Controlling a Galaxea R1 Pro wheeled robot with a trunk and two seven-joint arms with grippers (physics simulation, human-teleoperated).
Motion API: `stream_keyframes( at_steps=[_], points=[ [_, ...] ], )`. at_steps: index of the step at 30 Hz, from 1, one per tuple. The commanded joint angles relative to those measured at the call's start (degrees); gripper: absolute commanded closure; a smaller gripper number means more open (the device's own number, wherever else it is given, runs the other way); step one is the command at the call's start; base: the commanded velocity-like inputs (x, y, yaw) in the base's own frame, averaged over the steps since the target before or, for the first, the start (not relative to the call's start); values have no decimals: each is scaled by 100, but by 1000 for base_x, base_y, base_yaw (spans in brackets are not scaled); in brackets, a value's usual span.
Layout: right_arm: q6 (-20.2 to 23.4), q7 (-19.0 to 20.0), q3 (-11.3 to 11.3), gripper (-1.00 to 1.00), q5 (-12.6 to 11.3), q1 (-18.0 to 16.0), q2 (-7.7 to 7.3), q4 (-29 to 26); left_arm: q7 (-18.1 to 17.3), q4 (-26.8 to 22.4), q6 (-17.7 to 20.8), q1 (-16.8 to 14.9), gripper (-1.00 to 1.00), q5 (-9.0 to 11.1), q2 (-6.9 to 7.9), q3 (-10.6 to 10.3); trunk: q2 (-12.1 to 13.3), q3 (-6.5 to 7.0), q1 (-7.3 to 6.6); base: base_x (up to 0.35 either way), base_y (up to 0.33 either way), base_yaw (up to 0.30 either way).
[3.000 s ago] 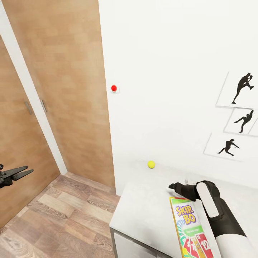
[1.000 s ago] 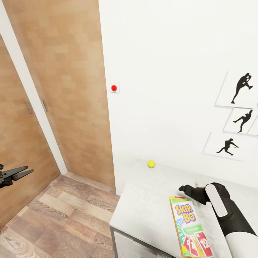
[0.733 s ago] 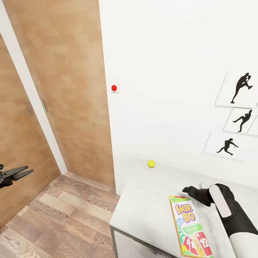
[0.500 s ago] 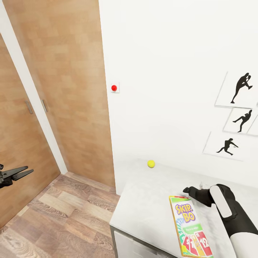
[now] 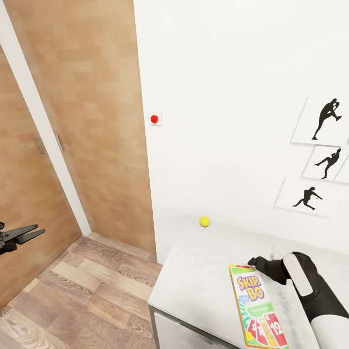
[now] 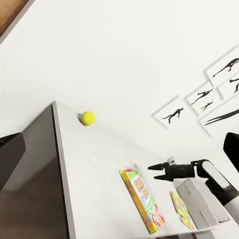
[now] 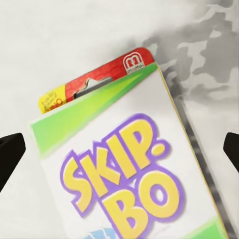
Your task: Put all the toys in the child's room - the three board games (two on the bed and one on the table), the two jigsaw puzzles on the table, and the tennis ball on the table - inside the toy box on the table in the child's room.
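The green-white SKIP-BO board game (image 5: pixel 254 305) lies flat near the table's (image 5: pixel 194 281) front edge. My right gripper (image 5: pixel 254 262) hovers open just above the box's red top end. In the right wrist view its dark fingertips (image 7: pixel 10 154) stand wide on either side of the SKIP-BO lid (image 7: pixel 124 169). The tennis ball (image 5: pixel 204 221) rests by the wall at the table's far corner. In the left wrist view I see the ball (image 6: pixel 88 118), the SKIP-BO box (image 6: pixel 142 199), a multicolour jigsaw puzzle (image 6: pixel 181 211) and the light grey toy box (image 6: pixel 201 204). My left gripper (image 5: pixel 24 234) hangs open over the floor.
A brown wooden door (image 5: pixel 87 121) and wood-plank floor (image 5: pixel 82 291) lie left of the table. A red round knob (image 5: pixel 154 118) sits on the white wall. Black sports-silhouette posters (image 5: pixel 322 155) hang at the right.
My right gripper has drawn back to the right and sunk slightly toward the top end of the SKIP-BO box. The box, the ball and the left arm have not moved.
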Motion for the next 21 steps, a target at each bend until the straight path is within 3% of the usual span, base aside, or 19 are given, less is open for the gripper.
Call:
stream_keyframes(
  at_steps=[1, 21],
  points=[
    [14, -51, -3, -100, -59, -5, 0, 54, -23, 0, 61, -5, -100, -3, 1, -1, -13, -13, 4, 0, 0, 0],
    [-55, -41, 0, -100, -45, -6, 5, 217, -23, 0, 61, -5, -100, -1, 1, 0, -13, -63, 4, 0, 0, 0]
  ],
)
